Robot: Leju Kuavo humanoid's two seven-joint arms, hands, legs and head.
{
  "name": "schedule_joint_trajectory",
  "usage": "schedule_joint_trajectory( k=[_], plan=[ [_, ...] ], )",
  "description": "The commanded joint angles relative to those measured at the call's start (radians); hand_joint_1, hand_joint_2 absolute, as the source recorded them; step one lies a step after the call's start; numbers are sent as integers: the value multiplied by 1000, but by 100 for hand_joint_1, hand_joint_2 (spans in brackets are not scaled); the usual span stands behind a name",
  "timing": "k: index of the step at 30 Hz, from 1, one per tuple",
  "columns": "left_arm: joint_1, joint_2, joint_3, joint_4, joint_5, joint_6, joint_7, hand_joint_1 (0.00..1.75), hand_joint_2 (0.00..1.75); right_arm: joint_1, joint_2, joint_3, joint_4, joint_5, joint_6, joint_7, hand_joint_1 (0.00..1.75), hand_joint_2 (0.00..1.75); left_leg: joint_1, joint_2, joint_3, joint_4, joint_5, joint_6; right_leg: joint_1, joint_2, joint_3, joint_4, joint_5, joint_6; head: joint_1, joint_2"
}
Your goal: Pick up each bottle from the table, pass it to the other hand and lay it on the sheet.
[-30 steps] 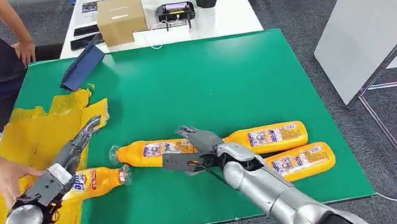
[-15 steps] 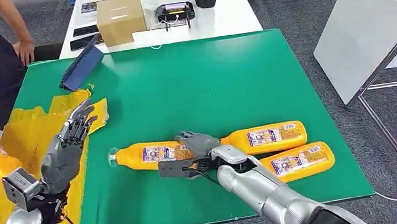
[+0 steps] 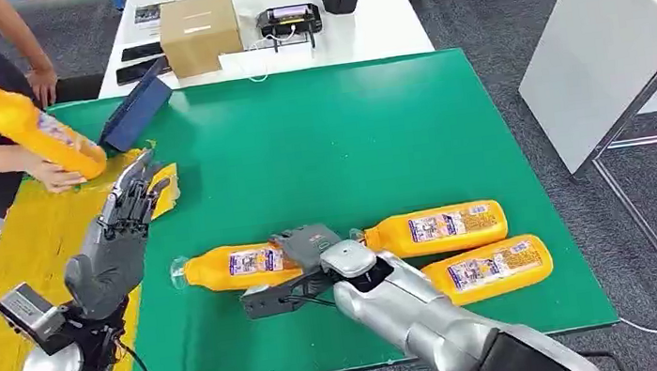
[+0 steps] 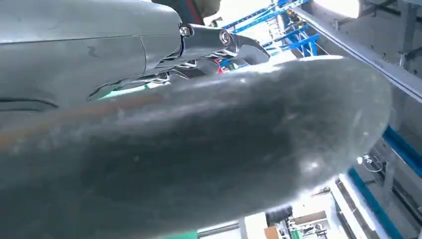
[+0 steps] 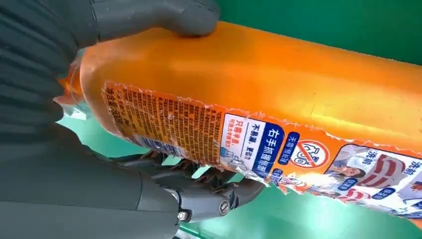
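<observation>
Three orange bottles lie on the green mat (image 3: 347, 136). My right hand (image 3: 302, 266) wraps the left one (image 3: 232, 265), which lies with its cap to the left. In the right wrist view the thumb (image 5: 149, 15) presses on that bottle (image 5: 278, 94) and the fingers (image 5: 204, 196) curl under it. The other two bottles (image 3: 438, 226) (image 3: 491, 268) lie to the right of that hand. My left hand (image 3: 118, 238) is raised over the edge of the yellow sheet (image 3: 14, 271), fingers spread and holding nothing; its thumb (image 4: 199, 149) is a blur up close.
A person at the back left holds a fourth orange bottle (image 3: 34, 127) above the sheet. A blue flat case (image 3: 138, 110) leans at the mat's far left corner. Behind stands a white table with a cardboard box (image 3: 200, 31). Another white table (image 3: 609, 37) is at the right.
The person took a bottle from my left hand and carried it up and back. My left hand rose higher with fingers spread. My right hand closed round its bottle and shifted it slightly left.
</observation>
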Motion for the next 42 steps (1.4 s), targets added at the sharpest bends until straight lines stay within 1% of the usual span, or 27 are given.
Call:
schedule_joint_trajectory(
  k=[1, 4, 5, 7, 9, 10, 11, 12, 13, 15, 16, 17, 18, 21, 22, 23, 24, 26, 28, 29, 30, 32, 35, 38, 39, 40, 42],
  plan=[
    [-60, -36, 14, 23, -5, 2, 21, 0, 0, -10, -8, 61, 84, 14, 82, 12, 175, 175, 1, -4, 2, 0, 0, -1, 1, 1, 3, -1, 0, -1, 0, 0],
    [-44, -32, 19, 33, -5, 4, 19, 0, 0, -5, -21, 56, 83, 11, 86, 17, 175, 175, 1, -6, 3, 0, 0, -1, 1, 1, 5, -1, -1, -2, 0, 0],
    [-42, -31, 21, 38, -6, 4, 13, 0, 0, -5, -22, 53, 88, 10, 91, 16, 175, 175, 1, -3, 4, -1, 0, -1, 0, 0, 5, -2, -1, -1, 0, 0],
    [-69, -41, 12, 28, -4, 6, 34, 0, 0, -3, -19, 22, 75, -8, 83, 42, 175, 175, 1, -4, 4, -1, 0, -1, 0, 0, 5, -2, -1, -1, 0, 0],
    [-31, -53, 34, -6, 25, 33, 63, 0, 0, 40, -38, -124, -1, -107, -89, 67, 175, 175, 1, -5, 3, 0, 0, -1, 1, -1, 5, -1, -1, -1, 0, 0],
    [17, -61, 61, -38, 41, 55, 61, 0, 0, 83, -57, -205, -77, -167, -194, 35, 175, 175, 1, -6, 4, -1, 0, -1, 1, -1, 6, -2, -1, -1, 0, 0],
    [60, -73, 89, -69, 56, 70, 55, 0, 0, 126, -80, -252, -176, -197, -271, 1, 175, 175, 1, -5, 5, -1, 0, -1, 1, -1, 6, -2, 0, -1, 0, 0],
    [119, -94, 126, -121, 77, 93, 54, 0, 0, 227, -100, -348, -374, -300, -326, -68, 175, 175, 1, -3, 6, -2, 0, 0, 0, 1, 7, -3, 0, -1, 0, 0],
    [149, -114, 150, -154, 98, 111, 61, 0, 0, 299, -111, -400, -536, -382, -321, -100, 175, 175, 1, -2, 7, -2, -1, 0, 1, 4, 8, -4, 0, -1, 0, 0],
    [184, -117, 153, -191, 133, 114, 91, 0, 0, 424, -122, -485, -798, -559, -334, -140, 175, 175, 1, 0, 4, -1, -2, 0, 1, 4, 5, -3, 0, -1, 1, 0],
    [183, -117, 146, -188, 135, 117, 99, 0, 0, 452, -132, -499, -852, -597, -346, -157, 175, 175, 1, -2, 3, 0, -3, 0, 1, 4, 6, -2, -2, -1, 1, 0],
    [178, -117, 140, -178, 129, 129, 113, 0, 175, 476, -132, -514, -890, -636, -354, -175, 175, 175, 0, -2, 1, 0, -1, 0, 0, 2, 3, 0, -1, 0, 0, 0],
    [177, -117, 129, -171, 139, 134, 131, 0, 175, 496, -132, -523, -925, -678, -369, -215, 175, 175, 0, -4, -2, 1, -1, 0, 0, 0, 1, 0, -2, -1, 0, 0],
    [176, -117, 122, -163, 144, 139, 130, 0, 175, 509, -136, -520, -948, -692, -371, -221, 175, 175, 1, -12, -3, 1, -1, -1, 0, -6, 1, -1, -3, -1, 0, 0],
    [175, -118, 121, -162, 144, 139, 129, 0, 175, 509, -133, -517, -948, -692, -370, -221, 175, 175, 0, -12, -6, 1, 0, 0, 0, -8, -1, -1, -2, -1, 0, 0],
    [175, -118, 121, -162, 144, 139, 129, 0, 175, 509, -133, -517, -948, -692, -370, -221, 175, 175, 0, -11, -4, 2, -2, 0, 0, -5, 0, 0, -3, -1, 0, 0],
    [173, -112, 112, -159, 143, 150, 129, 0, 175, 507, -129, -514, -947, -723, -391, -258, 175, 175, 0, -9, -7, 0, -1, 0, 0, -5, -3, -1, -1, -1, 0, 0],
    [173, -99, 88, -153, 147, 143, 133, 0, 175, 521, -142, -492, -996, -731, -407, -296, 175, 175, 0, -7, -5, 0, -1, -1, 0, -2, -1, -1, -2, -1, 0, 0],
    [167, -89, 60, -141, 176, 121, 144, 0, 175, 526, -163, -458, -1051, -710, -417, -315, 175, 175, 0, -9, -4, 1, -1, -1, 0, -3, -1, 0, -2, -2, 0, 0],
    [163, -82, 42, -137, 184, 114, 163, 0, 175, 519, -173, -434, -1065, -675, -409, -299, 175, 175, 0, -9, -6, 1, -1, -1, 0, -4, -3, 0, -2, -1, 0, 0],
    [161, -80, 32, -135, 199, 101, 162, 0, 175, 506, -181, -409, -1064, -660, -383, -286, 175, 175, 0, -11, -4, 1, -1, -1, 0, -4, -1, 0, -3, -2, 0, 0],
    [158, -69, 8, -138, 195, 88, 169, 0, 175, 479, -186, -356, -1054, -627, -330, -252, 175, 175, 0, -7, -5, 1, -1, -1, 0, -2, -3, 0, -1, -1, 0, 0],
    [159, -72, 3, -142, 191, 90, 171, 0, 175, 477, -177, -349, -1050, -626, -328, -251, 175, 175, 1, -5, -3, 1, -2, -1, 0, 1, -1, 0, -1, -1, 0, 0],
    [159, -72, 3, -142, 191, 90, 171, 0, 175, 477, -177, -349, -1050, -626, -328, -251, 175, 175, 0, -6, -5, 0, 0, -1, 0, -2, -3, 0, -1, -1, 0, 0],
    [159, -67, 1, -145, 187, 86, 169, 0, 175, 463, -193, -328, -1038, -612, -294, -244, 175, 175, 1, -8, -4, 1, -1, -1, 0, -1, -1, 0, -2, -1, 0, 0],
    [154, -65, -5, -145, 179, 78, 166, 0, 175, 437, -205, -291, -1027, -603, -221, -215, 175, 175, 0, -7, -4, 0, 0, -1, 0, -2, -2, 0, -1, -1, 0, 0],
    [150, -72, -17, -145, 163, 75, 166, 0, 175, 403, -201, -235, -1016, -557, -174, -200, 175, 175, 0, -4, -3, 1, -1, -1, 0, 3, -2, 0, -1, -1, 0, 0]
  ],
)
